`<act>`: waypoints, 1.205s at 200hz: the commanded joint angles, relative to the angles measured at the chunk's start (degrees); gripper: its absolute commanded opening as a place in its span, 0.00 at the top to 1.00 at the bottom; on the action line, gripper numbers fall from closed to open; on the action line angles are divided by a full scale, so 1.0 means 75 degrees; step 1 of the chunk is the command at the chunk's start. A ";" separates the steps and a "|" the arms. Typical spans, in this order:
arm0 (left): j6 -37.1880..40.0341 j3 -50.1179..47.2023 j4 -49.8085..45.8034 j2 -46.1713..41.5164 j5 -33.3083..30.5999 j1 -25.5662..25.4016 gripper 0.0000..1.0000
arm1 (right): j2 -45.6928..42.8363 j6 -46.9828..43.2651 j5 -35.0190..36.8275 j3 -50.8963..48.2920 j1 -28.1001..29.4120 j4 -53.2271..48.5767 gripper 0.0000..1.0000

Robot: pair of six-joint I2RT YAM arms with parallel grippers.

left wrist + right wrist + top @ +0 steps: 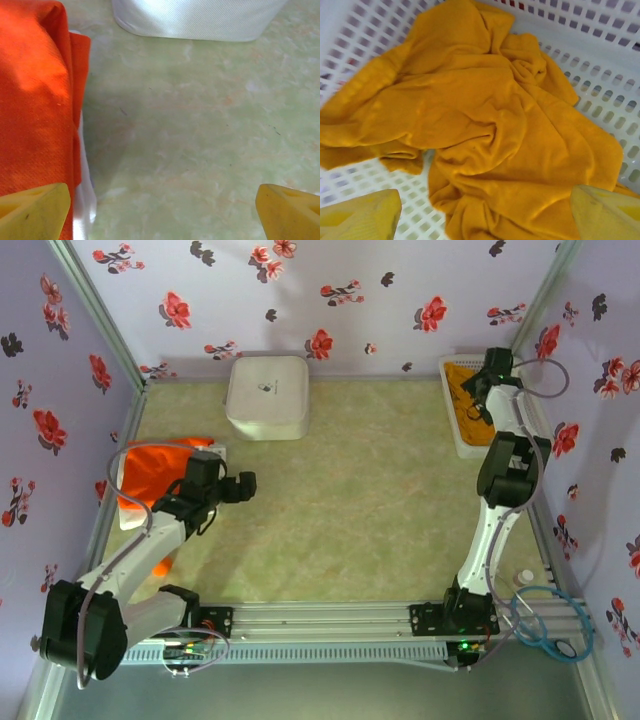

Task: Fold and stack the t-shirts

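Partway through the job: red-orange shirt (pixel 35 100) folded smooth atop white shirt (pixel 86 210) at the table's (pixel 200 125) left side. Still to fold: mustard shirt (pixel 485 130), crumpled in the far-right basket (pixel 600 30) beneath wide-spread right gripper (pixel 482 215). Left gripper (pixel 160 212) spread, empty, beside the stack.

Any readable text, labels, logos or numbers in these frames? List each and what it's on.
No legible text in any view.
Small dark mark on the lid of the white box: too small to read, and it may be a logo rather than text.
The red-orange shirt, mustard shirt and lattice basket have no print visible.
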 commanded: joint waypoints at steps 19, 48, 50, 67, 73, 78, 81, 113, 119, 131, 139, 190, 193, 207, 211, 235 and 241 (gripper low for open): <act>-0.0299 0.0199 -0.0134 -0.0207 0.0255 -0.0245 0.04 | 0.0811 -0.0062 0.0630 0.0867 -0.0004 -0.0972 0.13; -0.0319 0.0122 -0.0026 -0.0196 0.0282 -0.0322 0.04 | 0.1167 -0.0386 0.0950 0.1415 0.0031 -0.1300 0.19; -0.0324 0.0117 -0.0034 -0.0198 0.0284 -0.0327 0.04 | 0.1196 -0.0401 0.0958 0.1480 0.0024 -0.1331 0.19; -0.0313 0.0140 -0.0025 -0.0195 0.0277 -0.0348 0.04 | 0.1451 -0.0509 0.1006 0.1952 0.0044 -0.1726 0.19; -0.0314 0.0146 -0.0003 -0.0195 0.0284 -0.0351 0.04 | 0.1524 -0.0589 0.1060 0.2112 0.0067 -0.1845 0.19; -0.0314 0.0140 -0.0003 -0.0198 0.0284 -0.0359 0.04 | 0.1601 -0.0664 0.1112 0.2243 0.0097 -0.1924 0.19; -0.0314 0.0148 -0.0001 -0.0195 0.0284 -0.0360 0.04 | 0.1642 -0.0706 0.1134 0.2308 0.0105 -0.1967 0.19; -0.0314 0.0186 0.0002 -0.0196 0.0294 -0.0403 0.04 | 0.2229 -0.1151 0.1118 0.3472 0.0170 -0.2802 0.20; -0.0314 0.0187 0.0002 -0.0196 0.0296 -0.0409 0.04 | 0.2284 -0.1252 0.1106 0.3593 0.0181 -0.2869 0.20; -0.0313 0.0175 0.0020 -0.0183 0.0304 -0.0414 0.04 | 0.2390 -0.1489 0.1077 0.3766 0.0205 -0.2960 0.20; -0.0313 0.0175 0.0017 -0.0188 0.0297 -0.0418 0.04 | 0.2437 -0.1586 0.1029 0.3865 0.0211 -0.3051 0.20; -0.0296 0.0138 0.0089 -0.0167 0.0304 -0.0448 0.04 | 0.2394 -0.2004 0.0761 0.4110 0.0275 -0.3913 0.20; -0.0298 0.0129 0.0109 -0.0155 0.0298 -0.0442 0.04 | 0.2384 -0.2021 0.0746 0.4102 0.0275 -0.3970 0.20; -0.0288 0.0145 0.0172 -0.0085 0.0310 -0.0446 0.03 | 0.2297 -0.2038 0.0765 0.4010 0.0298 -0.4205 0.19; -0.0284 0.0161 0.0192 -0.0060 0.0327 -0.0453 0.03 | 0.2269 -0.2044 0.0786 0.3988 0.0299 -0.4264 0.18; -0.0266 0.0280 0.0214 0.0122 0.0389 -0.0464 0.03 | 0.2205 -0.1961 0.0634 0.3980 0.0322 -0.4681 0.17; -0.0267 0.0290 0.0234 0.0161 0.0401 -0.0465 0.03 | 0.2191 -0.1955 0.0528 0.3986 0.0322 -0.4741 0.17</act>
